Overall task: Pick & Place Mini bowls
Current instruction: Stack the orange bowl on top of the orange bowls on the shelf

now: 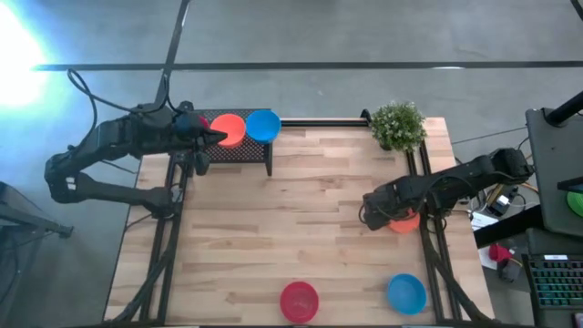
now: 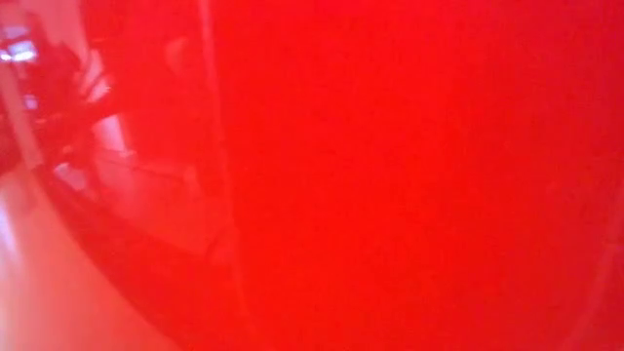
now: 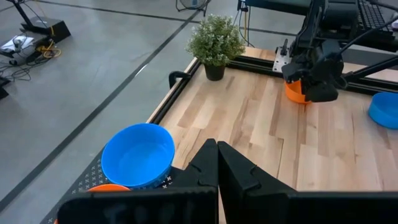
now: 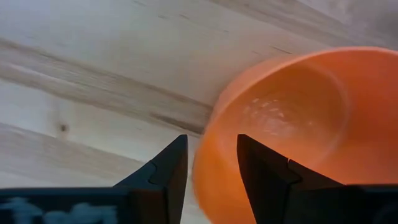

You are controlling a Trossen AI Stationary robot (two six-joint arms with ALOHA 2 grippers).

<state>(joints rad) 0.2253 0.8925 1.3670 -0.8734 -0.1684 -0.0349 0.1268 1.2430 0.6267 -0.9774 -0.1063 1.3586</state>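
My left gripper (image 1: pixel 219 137) is shut (image 3: pixel 216 149) and hovers at the table's far left over a black perforated rack (image 1: pixel 239 151). An orange-red mini bowl (image 1: pixel 228 129) and a blue mini bowl (image 3: pixel 138 154) sit on that rack. My right gripper (image 1: pixel 375 217) is low at the table's right side, on an orange mini bowl (image 1: pixel 405 222). A red mini bowl (image 1: pixel 299 301) and another blue one (image 1: pixel 406 293) rest on their bases near the near edge. The red bowl (image 2: pixel 390 175) fills the low view. My right gripper (image 4: pixel 211 162) has the orange bowl's rim (image 4: pixel 204 146) between its two fingers, one finger (image 4: pixel 261 168) inside the bowl and the other (image 4: pixel 168 168) outside. The fingers come from above, pointing almost straight down. Whether the bowl's base is off the table I cannot tell.
A small green potted plant (image 1: pixel 398 125) stands at the far right corner. Black frame rails run along the table's left and right sides (image 1: pixel 428 264). Bare wood lies across the middle (image 1: pixel 301 219). Equipment and a keyboard sit beyond the right edge.
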